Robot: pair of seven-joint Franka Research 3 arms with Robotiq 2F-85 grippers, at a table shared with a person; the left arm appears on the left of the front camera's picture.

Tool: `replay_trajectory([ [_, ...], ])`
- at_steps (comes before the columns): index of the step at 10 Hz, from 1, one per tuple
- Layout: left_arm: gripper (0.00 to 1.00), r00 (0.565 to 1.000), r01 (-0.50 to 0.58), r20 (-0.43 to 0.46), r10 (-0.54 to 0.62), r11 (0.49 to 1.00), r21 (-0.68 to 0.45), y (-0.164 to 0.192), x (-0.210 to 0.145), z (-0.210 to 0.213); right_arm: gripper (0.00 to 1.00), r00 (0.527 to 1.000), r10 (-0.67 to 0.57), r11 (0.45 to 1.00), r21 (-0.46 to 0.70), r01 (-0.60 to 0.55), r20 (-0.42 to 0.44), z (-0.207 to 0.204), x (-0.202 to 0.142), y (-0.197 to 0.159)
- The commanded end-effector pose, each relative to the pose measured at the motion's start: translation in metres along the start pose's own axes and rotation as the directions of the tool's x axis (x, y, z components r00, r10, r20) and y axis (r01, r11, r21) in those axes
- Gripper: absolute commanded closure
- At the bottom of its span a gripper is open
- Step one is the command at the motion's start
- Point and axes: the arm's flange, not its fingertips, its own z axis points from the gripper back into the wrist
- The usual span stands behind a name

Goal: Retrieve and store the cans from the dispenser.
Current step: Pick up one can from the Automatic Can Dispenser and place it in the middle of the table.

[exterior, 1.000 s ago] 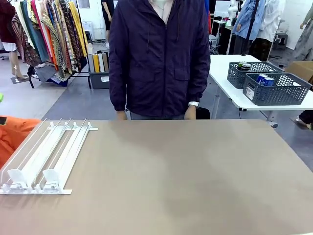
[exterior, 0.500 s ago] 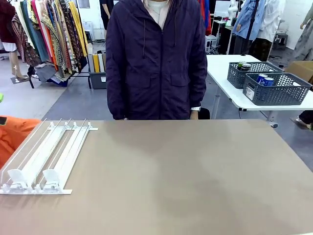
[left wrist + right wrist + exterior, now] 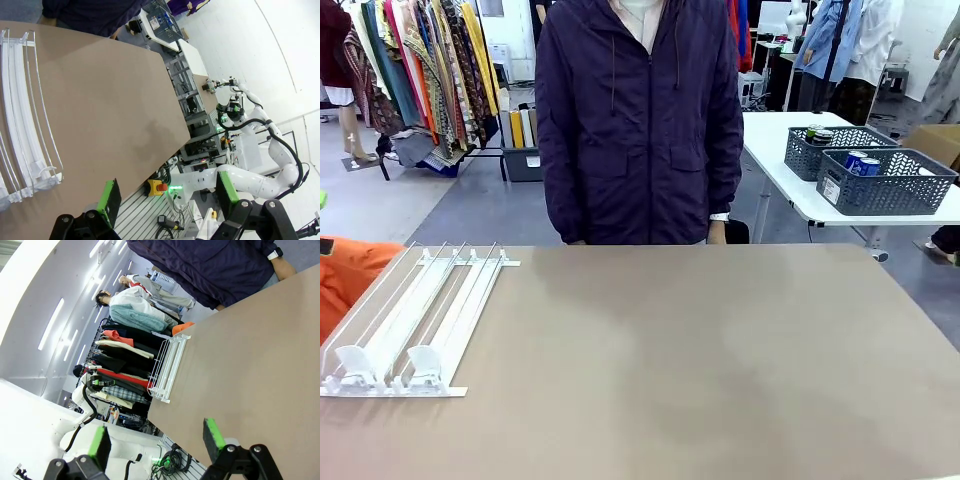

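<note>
Two grippers hang above the brown tabletop (image 3: pixel 700 350), both with fingers spread wide and nothing between them: the left gripper (image 3: pixel 167 197) shows its green pads (image 3: pixel 108 196) far apart in the left wrist view, and the right gripper (image 3: pixel 155 437) stands the same way in the right wrist view.

The dispenser (image 3: pixel 415 320), a flat white and clear plastic rack of long parallel rails, lies on the tabletop's left part as the front camera sees it, running from the far edge toward the near edge, with two white pusher tabs (image 3: pixel 390 365) at its near end. Its rails hold no cans. The same rack shows along the left edge of the left wrist view (image 3: pixel 22 115) and small at mid-frame in the right wrist view (image 3: pixel 167 367).

A person in a dark purple jacket (image 3: pixel 640 120) stands at the far side, arms down, a hand (image 3: pixel 718 232) just behind the tabletop's far edge.

On a white table (image 3: pixel 790 170) farther back to the right stand two dark grey mesh baskets (image 3: pixel 885 185); blue-and-white cans (image 3: pixel 863 162) show in the nearer one and dark cans (image 3: pixel 817 134) in the farther one.
</note>
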Motion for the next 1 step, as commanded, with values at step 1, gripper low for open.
replay_trajectory([
  [1,0.0,1.0,0.019,0.012,-0.018,1.0,-0.02,0.0014,0.0005,-0.0025,0.0,1.0,0.005,1.0,0.017,-0.006,0.024,-0.0027,0.0041,0.0024],
])
